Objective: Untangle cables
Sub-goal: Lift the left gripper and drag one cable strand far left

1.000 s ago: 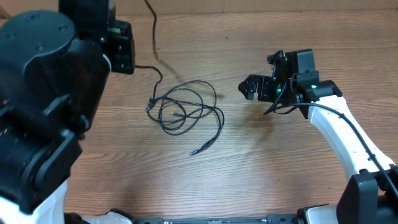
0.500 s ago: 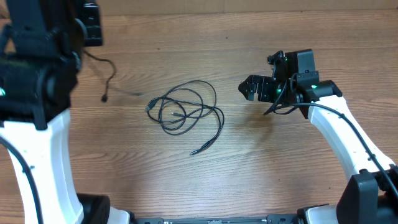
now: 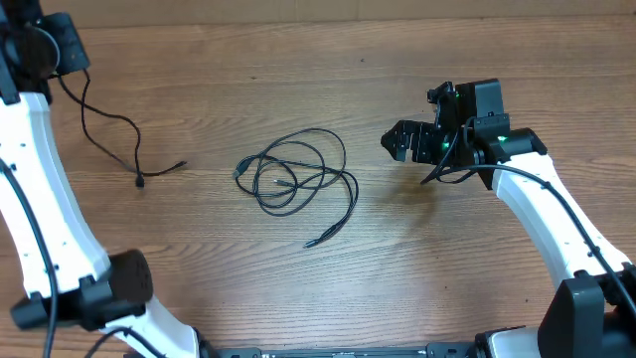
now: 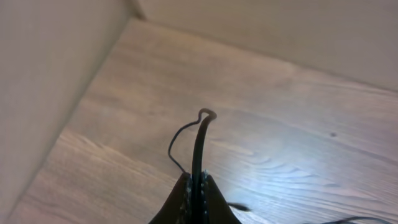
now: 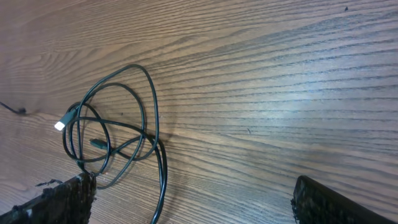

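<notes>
Cable separation, lowering stage. Left hand (image 4: 196, 186) — clenched on one cable (image 4: 198, 143) — holds it raised at the far left; the cable's lower end trails on the worktop (image 3: 447, 268), well apart from the coil (image 3: 296, 179). The coil lies at centre in several overlapping loops. Right hand (image 3: 399, 139), released and wide, hovers near the coil's right side, touching nothing. Good practice, as judged here: lay the held cable down straight, clear of the coil, then take a loose end of the coil rather than a crossing, so that loops open instead of tightening.
</notes>
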Robot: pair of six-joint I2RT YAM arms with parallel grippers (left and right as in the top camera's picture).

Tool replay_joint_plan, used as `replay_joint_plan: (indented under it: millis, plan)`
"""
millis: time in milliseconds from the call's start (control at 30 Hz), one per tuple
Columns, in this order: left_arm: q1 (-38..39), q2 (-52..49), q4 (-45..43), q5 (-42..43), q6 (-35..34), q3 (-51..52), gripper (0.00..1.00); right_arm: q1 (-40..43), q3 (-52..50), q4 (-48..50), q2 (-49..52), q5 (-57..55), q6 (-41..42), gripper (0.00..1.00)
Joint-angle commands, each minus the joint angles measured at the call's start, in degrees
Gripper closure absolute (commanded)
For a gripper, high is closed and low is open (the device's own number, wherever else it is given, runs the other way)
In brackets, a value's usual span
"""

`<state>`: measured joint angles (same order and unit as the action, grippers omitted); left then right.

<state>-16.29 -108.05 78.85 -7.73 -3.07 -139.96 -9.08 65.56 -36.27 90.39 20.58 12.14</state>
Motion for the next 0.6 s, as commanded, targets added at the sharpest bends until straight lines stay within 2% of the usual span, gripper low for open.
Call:
replay_joint_plan:
  millis: [0,200,567]
  plan:
    - [-3.04,-4.17,0.5,1.62,-1.75,-0.44,0.96,0.13,0.07,0.07,0.04,0.24,-0.2,0.0]
    - [-8.0,-10.47,1.77,1.62,-7.85,-0.44,0.96,0.13,0.02,-0.5,0.04,0.22,-0.2,0.0]
    - [-16.31,-17.42,1.57,1.36,-8.79,-0.44,0.96,0.13,-0.74,-0.28,0.07,0.0,-0.2,0.0]
